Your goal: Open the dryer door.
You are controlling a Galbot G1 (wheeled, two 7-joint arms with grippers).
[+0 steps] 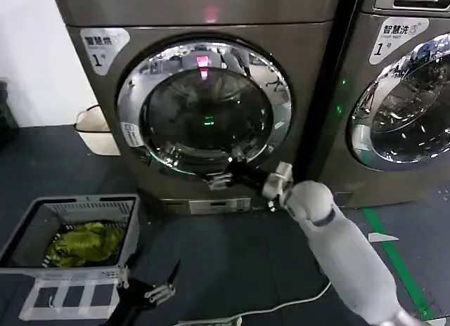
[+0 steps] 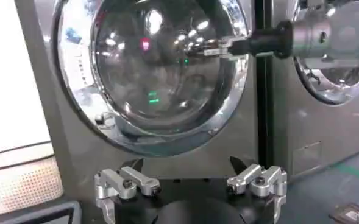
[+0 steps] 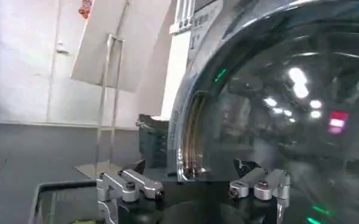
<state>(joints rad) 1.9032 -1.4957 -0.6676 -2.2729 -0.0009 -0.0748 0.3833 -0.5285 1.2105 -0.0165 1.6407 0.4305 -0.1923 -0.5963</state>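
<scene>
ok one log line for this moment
task: open dryer door | door: not visibly open | right pincer: open, at lower chrome rim | left pincer: open, idle low by laundry basket

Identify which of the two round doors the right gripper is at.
The left machine's door; the right gripper sits at its lower rim, away from the twin door.

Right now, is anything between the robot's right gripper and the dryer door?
No. The right gripper is already at the door, by its lower chrome rim, with nothing visible between them. The left gripper hangs low, away from it.
</scene>
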